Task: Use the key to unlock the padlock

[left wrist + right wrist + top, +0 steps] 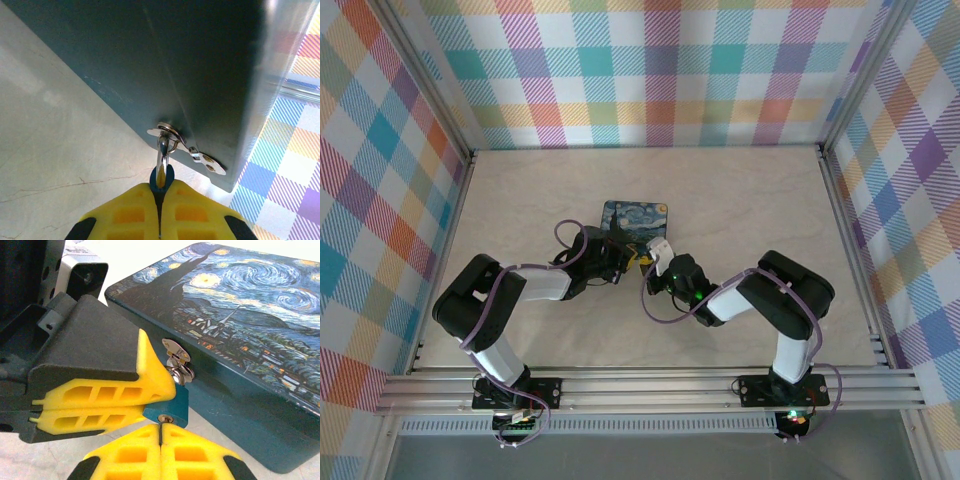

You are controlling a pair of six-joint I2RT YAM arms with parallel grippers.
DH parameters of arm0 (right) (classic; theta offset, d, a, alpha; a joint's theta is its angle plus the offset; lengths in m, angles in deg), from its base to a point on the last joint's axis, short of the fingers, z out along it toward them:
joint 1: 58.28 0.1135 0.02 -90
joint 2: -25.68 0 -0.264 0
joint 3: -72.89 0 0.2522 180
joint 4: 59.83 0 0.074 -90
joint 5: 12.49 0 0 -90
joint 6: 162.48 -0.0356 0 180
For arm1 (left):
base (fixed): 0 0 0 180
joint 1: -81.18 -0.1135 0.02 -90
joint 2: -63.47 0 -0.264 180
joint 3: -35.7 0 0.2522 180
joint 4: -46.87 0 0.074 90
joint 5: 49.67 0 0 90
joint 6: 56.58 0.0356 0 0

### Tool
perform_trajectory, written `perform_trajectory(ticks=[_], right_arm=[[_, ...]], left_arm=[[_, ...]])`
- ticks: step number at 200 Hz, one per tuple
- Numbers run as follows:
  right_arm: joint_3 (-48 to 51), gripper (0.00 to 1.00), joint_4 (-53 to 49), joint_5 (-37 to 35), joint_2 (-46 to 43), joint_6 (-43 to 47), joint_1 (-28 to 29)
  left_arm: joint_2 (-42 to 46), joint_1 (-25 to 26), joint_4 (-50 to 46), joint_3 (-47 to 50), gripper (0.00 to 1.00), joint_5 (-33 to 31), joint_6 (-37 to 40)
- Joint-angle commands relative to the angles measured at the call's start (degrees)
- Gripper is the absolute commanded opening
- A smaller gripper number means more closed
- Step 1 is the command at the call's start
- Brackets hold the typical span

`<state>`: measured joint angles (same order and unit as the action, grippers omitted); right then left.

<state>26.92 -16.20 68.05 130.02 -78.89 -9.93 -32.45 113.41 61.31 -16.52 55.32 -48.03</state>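
The padlock (177,400) hangs from the latch (176,349) of the painted box (240,305) at frame centre, its blue body clamped by the left gripper (154,404). The right gripper (161,432), its fingers pressed together, meets the padlock's keyhole end from below.

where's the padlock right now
In the right wrist view, the padlock hangs from the latch on the painted box's near side, clamped in the left gripper.

Black-and-white arms (496,352), purple cables (665,320), yellow pincer pads (195,456).
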Motion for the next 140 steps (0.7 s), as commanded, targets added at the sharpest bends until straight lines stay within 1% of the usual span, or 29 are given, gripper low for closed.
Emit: perform_trajectory(ticks=[1, 35, 66, 88, 106, 126, 140], right_arm=[[-2.6, 0.0, 2.5, 2.3, 0.1, -4.7, 0.2], [-2.4, 0.0, 2.1, 2.1, 0.2, -4.5, 0.2], [-2.6, 0.0, 0.9, 3.5, -0.4, -7.5, -0.5], [-3.1, 0.0, -0.4, 3.7, -0.5, -7.7, -0.5], [-3.1, 0.0, -1.7, 3.1, -1.0, -7.5, -0.5], [-3.2, 0.0, -3.4, 3.0, -1.6, -7.2, -0.5], [-3.3, 0.0, -4.4, 3.2, -2.2, -7.3, -0.5]], left_arm=[[1.2, 1.9, -0.5, -0.1, 0.0, 3.2, -0.7], [1.2, 1.9, -0.5, 0.0, 0.0, 3.1, -0.7], [1.3, 1.9, -0.4, 0.0, 0.0, 3.1, -0.7], [1.2, 1.8, -0.4, 0.0, 0.0, 3.2, -0.5], [1.2, 1.7, -1.0, 0.1, 0.15, 2.8, -0.2], [1.1, 1.7, -1.8, 0.2, 0.26, 2.3, 0.3], [1.2, 1.4, -1.7, 0.6, 0.31, 2.3, 0.3]])
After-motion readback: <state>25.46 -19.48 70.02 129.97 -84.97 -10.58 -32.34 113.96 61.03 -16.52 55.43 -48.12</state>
